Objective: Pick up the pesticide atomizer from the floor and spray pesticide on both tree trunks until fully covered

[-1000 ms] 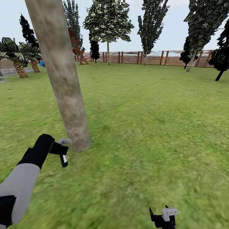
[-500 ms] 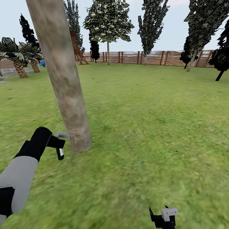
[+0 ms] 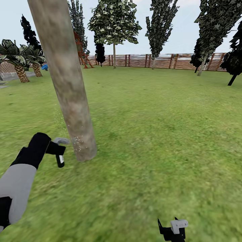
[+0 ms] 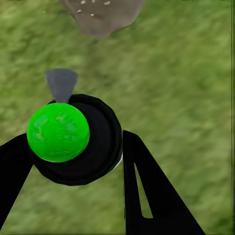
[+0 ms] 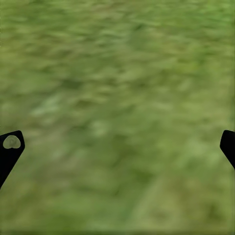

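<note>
The left end effector (image 3: 55,149) grips the pesticide atomizer (image 3: 60,159) low over the lawn (image 3: 151,134), just beside the base of a thick, pale grey-brown tree trunk (image 3: 67,84) that leans slightly. The bottle hangs below the fingers with its white label facing the head camera, and its pale grey spray head (image 3: 61,140) points toward the trunk. Tiny whitish specks of pesticide (image 3: 76,141) dot the bark near the foot of the trunk and drift faintly in the air on its left side.

In the left wrist view the two black fingers (image 4: 147,191) close on either side of the atomizer (image 4: 78,139), with the grey nozzle (image 4: 61,84) aimed at the speckled trunk base (image 4: 103,14).

The right end effector (image 3: 172,230) sits low above the grass, well apart from the tree; in the right wrist view its fingertips (image 5: 11,147) stand spread wide with nothing between them.

A brown slat fence (image 3: 161,61), dark-leaved trees (image 3: 114,23) and short palms (image 3: 18,60) line the far edge of the garden
</note>
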Controlling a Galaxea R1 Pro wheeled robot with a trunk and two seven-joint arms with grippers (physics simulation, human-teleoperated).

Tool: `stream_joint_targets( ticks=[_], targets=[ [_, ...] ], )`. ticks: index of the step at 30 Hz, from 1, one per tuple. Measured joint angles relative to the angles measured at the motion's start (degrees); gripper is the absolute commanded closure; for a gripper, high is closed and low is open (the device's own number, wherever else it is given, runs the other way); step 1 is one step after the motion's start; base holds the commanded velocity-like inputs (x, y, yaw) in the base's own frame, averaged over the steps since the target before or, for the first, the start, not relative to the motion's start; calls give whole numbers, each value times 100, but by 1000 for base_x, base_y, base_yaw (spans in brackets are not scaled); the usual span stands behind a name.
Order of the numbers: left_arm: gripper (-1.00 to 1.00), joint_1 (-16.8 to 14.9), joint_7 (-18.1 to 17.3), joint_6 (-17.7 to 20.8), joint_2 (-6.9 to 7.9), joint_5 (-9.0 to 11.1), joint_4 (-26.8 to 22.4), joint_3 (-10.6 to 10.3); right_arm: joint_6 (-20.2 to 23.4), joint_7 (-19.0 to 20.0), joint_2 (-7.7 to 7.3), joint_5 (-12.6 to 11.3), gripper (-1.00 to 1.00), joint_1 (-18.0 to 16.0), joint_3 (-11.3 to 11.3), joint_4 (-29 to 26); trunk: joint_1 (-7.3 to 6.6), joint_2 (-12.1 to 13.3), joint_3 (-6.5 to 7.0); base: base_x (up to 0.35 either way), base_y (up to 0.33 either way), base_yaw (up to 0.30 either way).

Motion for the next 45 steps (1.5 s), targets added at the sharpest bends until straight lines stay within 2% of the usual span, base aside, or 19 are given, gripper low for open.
stream_joint_targets(
  ticks=[1, 4, 6, 9, 11, 14, 16, 19, 22, 23, 26, 30, 31, 34, 38, 41, 43, 45],
  targets=[
    [100, 1, 0, 1, -19, 6, -2, -7, 0, 0, 0, 0, -100, 0, 0, 0, 0, 0, 0, -154, 0, 0],
    [100, -4, -1, 21, -408, 24, -13, -33, 0, 0, 0, 0, -100, 0, 0, 0, 0, 0, 0, -282, 0, 0],
    [100, -15, -1, 12, -536, -17, -56, -37, 0, 0, 0, 0, -100, 0, 0, 0, 0, 0, 0, -156, 0, 0],
    [100, -75, 0, -5, -481, -59, -127, -32, 0, -1, 0, 0, -100, 0, 0, 0, 0, 0, 0, -32, 0, 0],
    [100, -106, 0, -15, -347, -79, -135, -28, 0, 0, 0, 0, -100, 0, 0, 0, 0, 0, 0, -7, 0, 0],
    [100, -275, 0, -17, -35, -77, -125, -14, 0, 0, 0, 0, -100, 0, 0, 0, -1, 0, 1, -1, 0, 0],
    [100, -319, 0, 4, 31, -24, -122, -19, 0, 0, 0, 0, -100, 0, 0, 0, 0, 0, 0, 0, 0, 0],
    [100, -328, -1, 18, -125, 33, -121, -29, 0, 0, 0, 0, -100, 0, 0, 0, 0, 0, 0, 0, 0, 0],
    [100, -348, -1, 25, -446, 46, -136, -36, 0, 0, 0, 0, -100, 0, 0, 0, 0, 0, 0, 0, 0, 0],
    [100, -363, 0, 8, -468, -8, -134, -37, 0, 0, 0, 0, -100, 0, 0, 0, 0, 0, 0, 0, 0, 0],
    [100, -376, 0, -1, -396, -41, -115, -31, 0, 0, 0, 0, -100, 0, 0, 0, 0, 0, 0, 0, 0, 0],
    [100, -355, -3, -16, 107, -82, -51, -22, 0, -3, 0, 0, -100, 0, 1, 0, 0, 0, 0, 0, 0, 0],
    [100, -340, -7, 15, 82, 17, -90, -29, 1, -1, 0, 0, -100, 0, 0, 0, 0, 0, 0, 0, 0, 0],
    [100, -485, -10, 24, -267, 55, -133, -36, 2, 0, 0, 0, -100, 0, 0, 0, 0, 0, 0, 0, 0, 0],
    [100, -689, -9, 35, -466, 9, -133, -37, 3, -1, 0, 0, -100, 0, 0, 0, 0, 0, 0, 0, 0, 0],
    [100, -757, -9, 35, -445, -25, -134, -38, 5, 0, 0, 0, -100, 0, 0, 0, 0, 0, 0, 0, 0, 0],
    [100, -776, -9, 33, -367, -41, -131, -34, 6, -1, 0, 0, -100, 0, 0, 0, 0, 0, 0, 0, 0, 0],
    [100, -783, -8, 23, -184, -75, -127, -23, 8, 0, 0, 0, -100, 0, 0, 0, 0, 0, 0, 0, 0, 0]
  ],
)
